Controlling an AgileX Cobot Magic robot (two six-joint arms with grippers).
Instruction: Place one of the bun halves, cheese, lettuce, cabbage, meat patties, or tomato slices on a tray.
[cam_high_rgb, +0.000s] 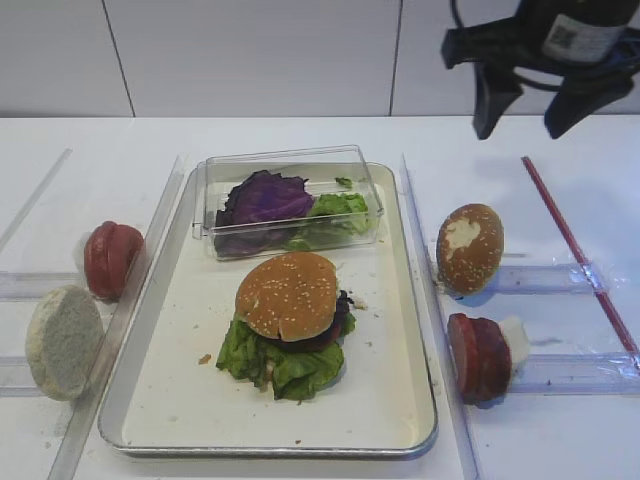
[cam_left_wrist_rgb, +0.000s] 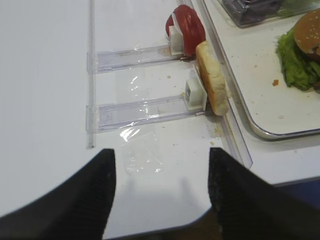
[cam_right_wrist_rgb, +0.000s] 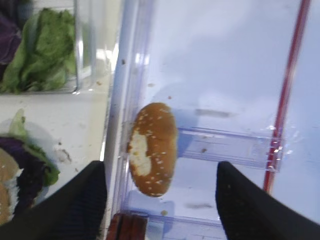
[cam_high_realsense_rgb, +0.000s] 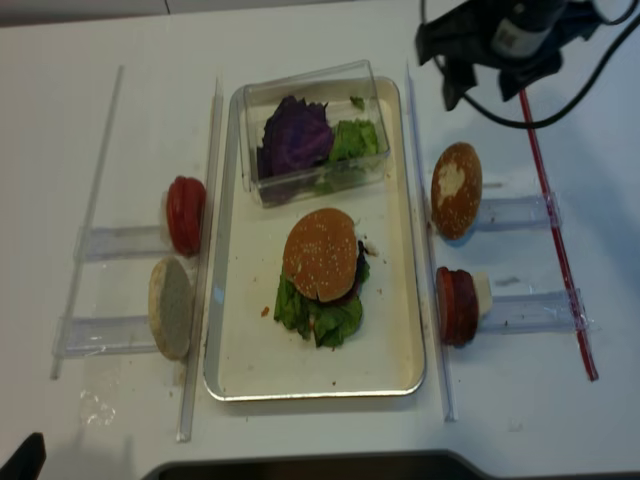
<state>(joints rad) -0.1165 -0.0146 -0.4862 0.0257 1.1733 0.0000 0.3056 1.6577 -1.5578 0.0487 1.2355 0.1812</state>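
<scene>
Tray (cam_high_rgb: 400, 420): lying in the lower centre of the high view, rim showing all round; cream floor speckled with crumbs.
Stack on tray: sesame bun top (cam_high_rgb: 288, 294) is sitting as the topmost layer, over a dark red layer I cannot name, with lettuce (cam_high_rgb: 275, 365) spilling out beneath toward the bottom of the frame. A sliver of purple is showing at its right edge.
Left side, lower left of frame: pale grey-white bun half (cam_high_rgb: 63, 342) is standing on edge in its clear holder; red slices (cam_high_rgb: 110, 259) are standing just above it.
Right side, lower right: dark red stack (cam_high_rgb: 480, 356) in its holder; above it the darker bun with white patch (cam_high_rgb: 469, 248), on edge, just outside the tray rim.
Clear box (cam_high_rgb: 290, 200): resting on the upper end of the tray, holding cabbage (cam_high_rgb: 262, 196) on its left and more green leaf on its right.
Right gripper (cam_high_rgb: 530, 118): moving in the upper right, above and behind the patched bun, jaws spread wide, nothing between them. Its wrist view is looking straight down at that bun.
Left gripper (cam_left_wrist_rgb: 160, 185): jaws spread and empty, over bare table by the left holders.
Step (judgement): stack looks capped; right arm is moving between placements.
Next move (judgement): if another piece is wanted, descending with jaws straddling the patched bun's thin axis, closing gently, lifting clear of the holder before crossing the rim.
</scene>
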